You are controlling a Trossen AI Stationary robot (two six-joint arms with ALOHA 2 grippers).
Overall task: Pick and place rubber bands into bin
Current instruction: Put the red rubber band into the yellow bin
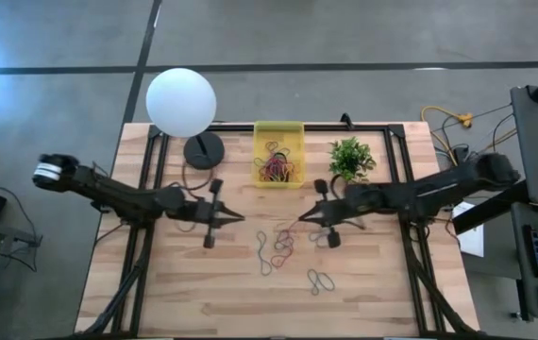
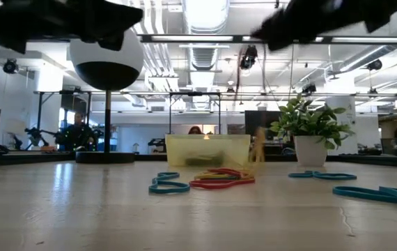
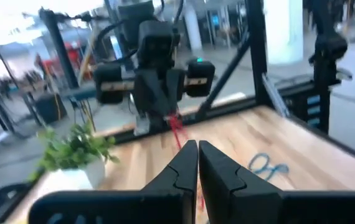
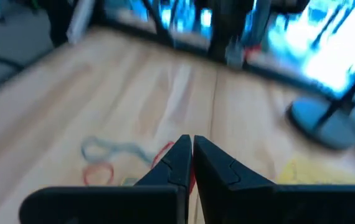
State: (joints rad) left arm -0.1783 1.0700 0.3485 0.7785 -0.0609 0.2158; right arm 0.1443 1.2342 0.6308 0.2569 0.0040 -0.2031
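Yellow translucent bin [image 1: 278, 154] at the tabletop's far edge, holding a tangle of rubber bands [image 1: 277, 168]. Loose rubber bands [image 1: 283, 246] strewn mid-tabletop, red, green and grey. One red band [image 3: 176, 129] dangling from the right end effector [image 1: 303, 217].

The right wrist pic is blurry, so the rubber bands [image 4: 106, 158] just past the right gripper [image 4: 191, 144] are only smears of colour. A red bit [image 4: 165, 154] peeks out by its shut tips; can't tell how much it grips. In the low view both arms are cut off at the top. Bands inside the bin [image 2: 207, 150] look like a dark blur.
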